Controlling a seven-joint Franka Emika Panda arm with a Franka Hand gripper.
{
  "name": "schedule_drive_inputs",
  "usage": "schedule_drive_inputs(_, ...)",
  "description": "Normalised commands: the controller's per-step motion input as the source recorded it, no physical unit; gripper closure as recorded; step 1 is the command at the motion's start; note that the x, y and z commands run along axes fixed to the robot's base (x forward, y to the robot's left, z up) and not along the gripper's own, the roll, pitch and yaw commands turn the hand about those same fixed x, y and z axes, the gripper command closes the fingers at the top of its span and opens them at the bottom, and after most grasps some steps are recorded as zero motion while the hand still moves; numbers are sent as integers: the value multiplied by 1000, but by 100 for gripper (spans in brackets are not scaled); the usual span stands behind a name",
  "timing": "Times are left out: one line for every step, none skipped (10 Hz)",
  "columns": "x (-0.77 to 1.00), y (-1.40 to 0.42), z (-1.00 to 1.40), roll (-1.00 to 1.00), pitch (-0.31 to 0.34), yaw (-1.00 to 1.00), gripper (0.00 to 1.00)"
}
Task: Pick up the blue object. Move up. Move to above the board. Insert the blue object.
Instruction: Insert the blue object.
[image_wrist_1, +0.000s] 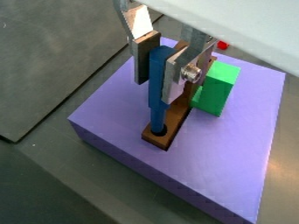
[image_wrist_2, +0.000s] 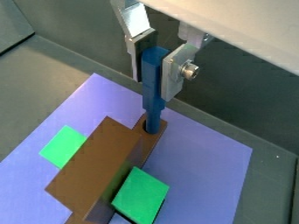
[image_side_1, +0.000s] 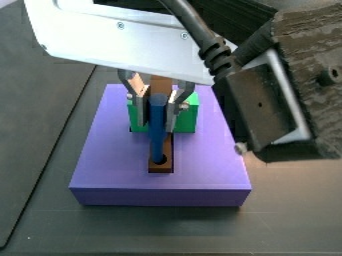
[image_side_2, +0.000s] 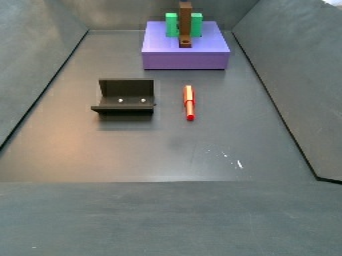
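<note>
The blue object (image_wrist_1: 153, 109) is a thin blue rod standing upright between my fingers. Its lower tip sits in the round hole at one end of the board (image_wrist_1: 176, 120), a narrow brown bar lying on the purple slab (image_wrist_1: 211, 166). My gripper (image_wrist_1: 158, 77) is directly above that hole, and its silver plates are shut on the rod's upper part. Both wrist views show this, with rod (image_wrist_2: 153, 105), board (image_wrist_2: 105, 166) and gripper (image_wrist_2: 153, 79). A side view shows the gripper (image_side_1: 159, 103), rod (image_side_1: 159, 135) and board (image_side_1: 163, 167) from the front.
Green blocks (image_wrist_2: 65, 144) (image_wrist_2: 140, 194) flank the board on the slab (image_wrist_2: 211, 157). In a side view a thin red peg (image_side_2: 189, 101) and the fixture (image_side_2: 124, 97) lie on the grey floor in front of the slab (image_side_2: 167, 58). Grey walls surround the floor.
</note>
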Motion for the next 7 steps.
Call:
schedule_drive_inputs(0,-31,-169,-39,0,0,100)
schedule_drive_inputs(0,0,-191,-19,0,0,100)
schedule_drive_inputs(0,0,-197,0,0,0,100)
schedule_drive_inputs(0,0,-177,0,0,0,100)
schedule_drive_inputs(74,-29,-151,0,0,0,100)
schedule_drive_inputs(206,-26,-180,0,16,0,100)
schedule_drive_inputs(137,0,-191,0,11,0,100)
